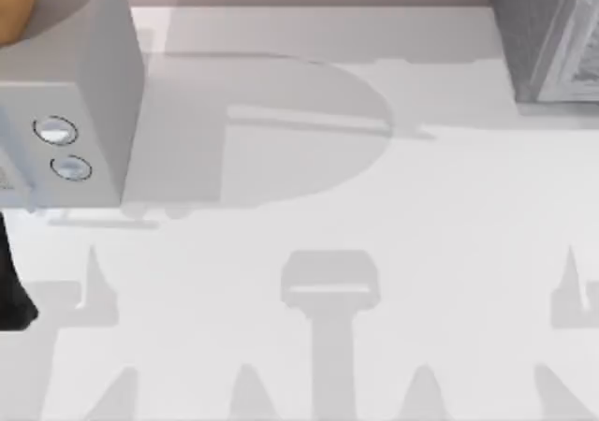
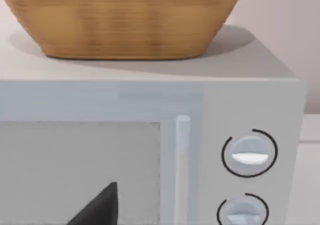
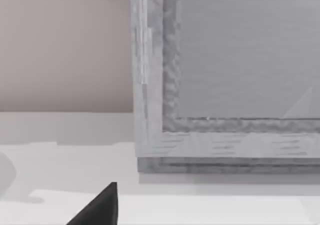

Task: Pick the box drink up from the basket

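At the top view's left, a grey microwave [image 1: 70,112] stands on the white tabletop [image 1: 328,253], and a woven basket [image 2: 122,20] sits on its roof; from above only a sliver of the basket's tan rim peeks in at the far corner. The box drink itself is hidden: the left wrist view looks at the basket's outer wall from below its rim, so whatever lies inside is out of sight, and its long axis cannot be judged. The left claw [image 2: 97,207] sits low, facing the microwave's door, with just one dark fingertip visible, so how wide it stands cannot be told. The basket therefore lies above and ahead of it, and the left arm is clearly nearer.

At the right, the right claw [image 3: 97,207] faces a grey cabinet [image 3: 225,85], well apart from the basket; its opening cannot be told either.
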Available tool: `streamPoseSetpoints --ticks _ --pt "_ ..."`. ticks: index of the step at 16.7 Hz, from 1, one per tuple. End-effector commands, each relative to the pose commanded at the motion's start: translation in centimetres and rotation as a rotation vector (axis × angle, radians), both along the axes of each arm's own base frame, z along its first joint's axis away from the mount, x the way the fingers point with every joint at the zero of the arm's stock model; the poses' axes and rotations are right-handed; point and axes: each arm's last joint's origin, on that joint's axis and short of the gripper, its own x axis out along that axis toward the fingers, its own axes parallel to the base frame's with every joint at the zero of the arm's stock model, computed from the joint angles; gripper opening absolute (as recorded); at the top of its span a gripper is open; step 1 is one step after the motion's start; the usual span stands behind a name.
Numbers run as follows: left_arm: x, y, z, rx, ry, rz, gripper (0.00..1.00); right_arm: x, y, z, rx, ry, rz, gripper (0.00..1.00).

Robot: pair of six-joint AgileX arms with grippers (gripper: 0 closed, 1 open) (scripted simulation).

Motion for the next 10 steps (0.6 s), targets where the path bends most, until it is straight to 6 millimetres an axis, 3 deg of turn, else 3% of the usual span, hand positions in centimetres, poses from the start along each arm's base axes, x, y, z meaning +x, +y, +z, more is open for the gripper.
streamPoseSetpoints --ticks 5,10 --pt "0.2 0.1 0.6 -0.007 0.021 0.000 1.00 0.0 0.0 0.0 0.000 0.000 0.000 1.00" --pt "1.9 0.5 4.9 -0.017 0.032 -0.002 1.00 0.0 0.0 0.0 0.000 0.000 0.000 1.00"
